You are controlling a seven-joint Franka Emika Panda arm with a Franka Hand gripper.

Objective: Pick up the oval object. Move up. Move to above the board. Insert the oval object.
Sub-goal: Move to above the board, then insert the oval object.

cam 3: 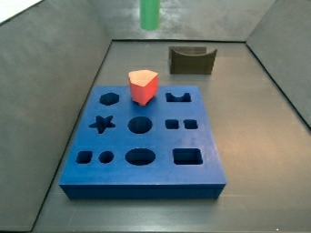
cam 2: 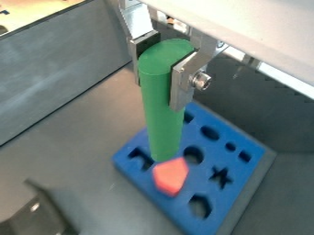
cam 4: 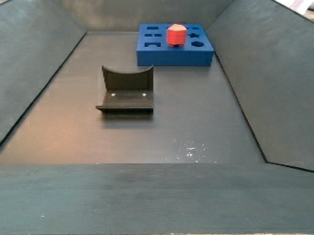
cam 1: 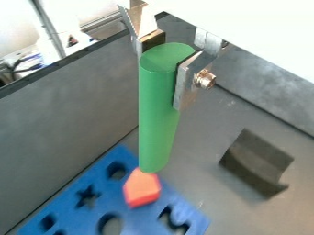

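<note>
Oval object (cam 1: 160, 110) clamped upright between the silver fingers (cam 1: 189, 81) of the gripper (cam 2: 161, 57), long axis vertical, lower end hanging clear above the board (cam 2: 241, 152). Seen in a side view only as a green stub (cam 3: 149, 14) at top centre. Red piece (cam 3: 145, 86) standing in its hole in board. Likely next: alignment over matching hole, then straight descent. Olive holder (cam 4: 127, 89) well apart.

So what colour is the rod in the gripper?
Plain bright green rod, held in the gripper; clearest in both wrist views.
</note>
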